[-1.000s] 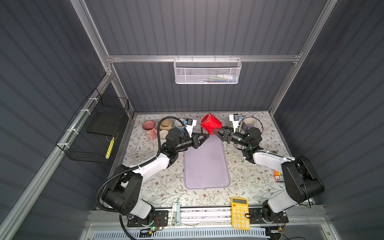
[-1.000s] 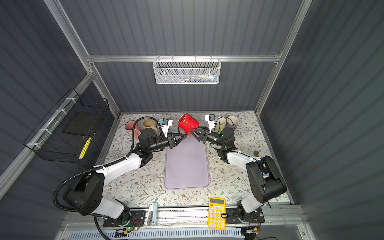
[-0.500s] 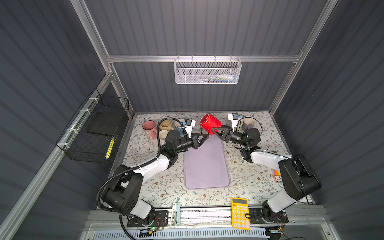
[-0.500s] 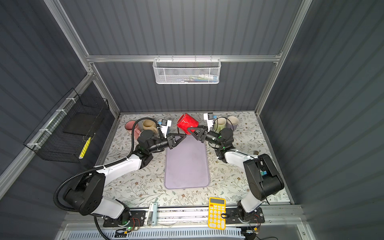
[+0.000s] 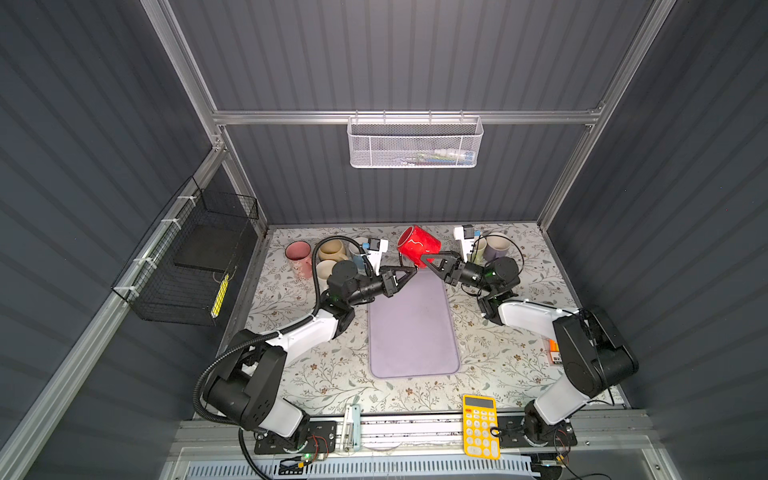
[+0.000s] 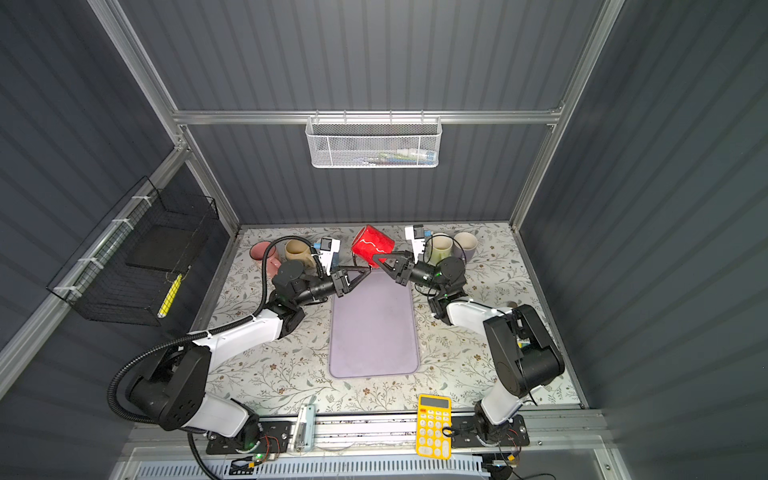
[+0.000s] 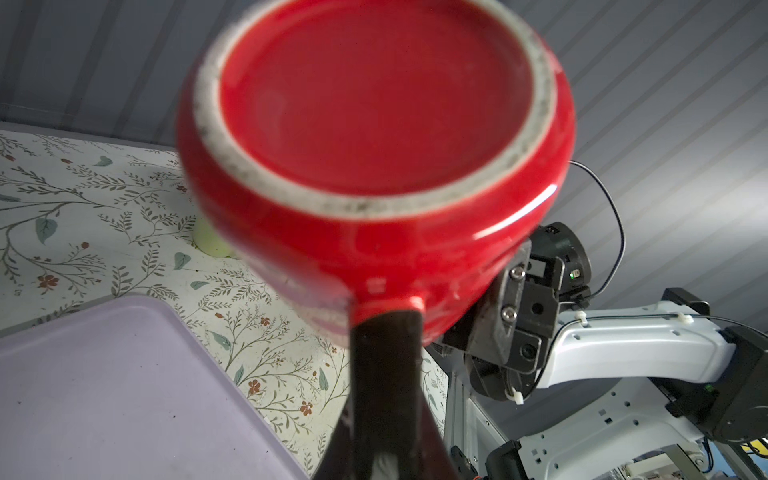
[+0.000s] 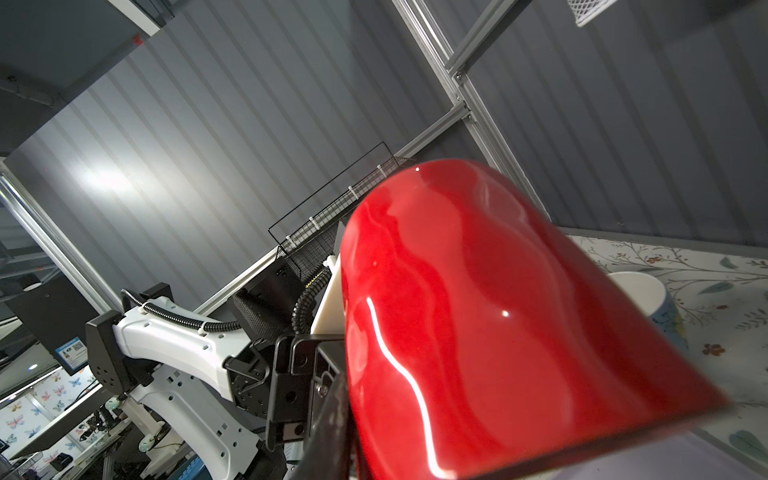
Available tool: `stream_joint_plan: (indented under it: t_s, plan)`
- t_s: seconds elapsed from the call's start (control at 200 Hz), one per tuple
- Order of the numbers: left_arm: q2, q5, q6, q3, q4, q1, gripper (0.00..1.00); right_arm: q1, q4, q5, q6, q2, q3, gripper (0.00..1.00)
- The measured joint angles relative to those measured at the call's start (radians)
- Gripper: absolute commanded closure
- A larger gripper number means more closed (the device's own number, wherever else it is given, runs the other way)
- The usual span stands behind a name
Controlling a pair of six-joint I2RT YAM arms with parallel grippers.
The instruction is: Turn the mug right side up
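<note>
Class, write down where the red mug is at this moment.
In both top views the red mug is held aloft at back centre, near the far end of the purple mat, between the left gripper and right gripper.

left arm (image 5: 303, 332) reaching inward | left claw (image 5: 412, 270) clamped | right arm (image 5: 528, 316) reaching inward | right claw (image 5: 422, 258) clamped | 2 claws close together

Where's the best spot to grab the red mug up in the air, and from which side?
Its rim, from the right. The red mug hangs tilted, base toward the left gripper and mouth toward the right gripper. The left gripper pinches the handle, so the thin open wall is the free part; the right gripper seems shut there.
</note>
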Motion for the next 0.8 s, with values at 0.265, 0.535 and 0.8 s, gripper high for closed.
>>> stream_joint_plan:
  t_s: [0.265,0.535,0.8]
  plan:
    - [0.0,0.001,-0.008,0.0,0.008,0.0,0.85,0.0,0.013,-0.002,0.006,0.004,0.002,1.0]
    - [0.0,-0.025,0.016,-0.008,0.006,0.0,0.61,0.0,0.004,0.006,0.043,0.031,0.015,1.0]
    - [0.0,-0.053,0.048,-0.01,0.006,0.0,0.45,-0.002,-0.029,0.009,0.046,0.035,0.015,1.0]
